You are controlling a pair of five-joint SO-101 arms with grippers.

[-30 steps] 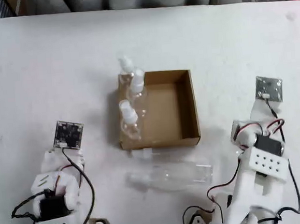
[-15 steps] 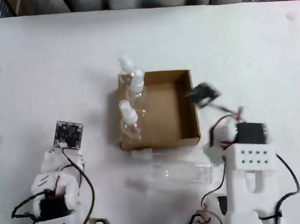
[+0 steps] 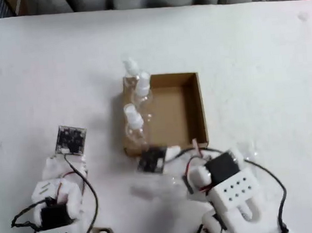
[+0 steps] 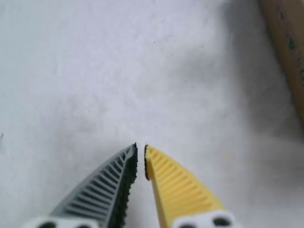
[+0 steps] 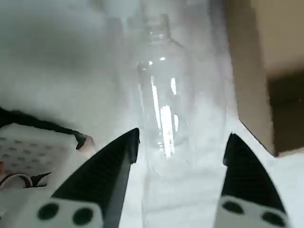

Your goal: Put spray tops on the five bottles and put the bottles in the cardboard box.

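the square cardboard box (image 3: 203, 107) is plain brown, the flat table (image 3: 259, 60) white. the clear plastic bottle (image 5: 164, 95) is see-through. the left gripper (image 4: 140, 146) is ridged grey and yellow, the right gripper (image 5: 184, 135) black.

The left arm (image 3: 58, 208) sits folded back, the left gripper (image 4: 140, 152) pinched almost shut, while the right arm (image 3: 226, 184) bends inward with the right gripper (image 5: 181, 142) spread wide.

An open brown cardboard box (image 3: 203, 110) sits upright. Three clear plastic bottles (image 3: 135, 132) with white spray tops (image 3: 131, 112) stand along its left wall. Another clear bottle (image 5: 164, 90) lies bare-necked beside its near wall.
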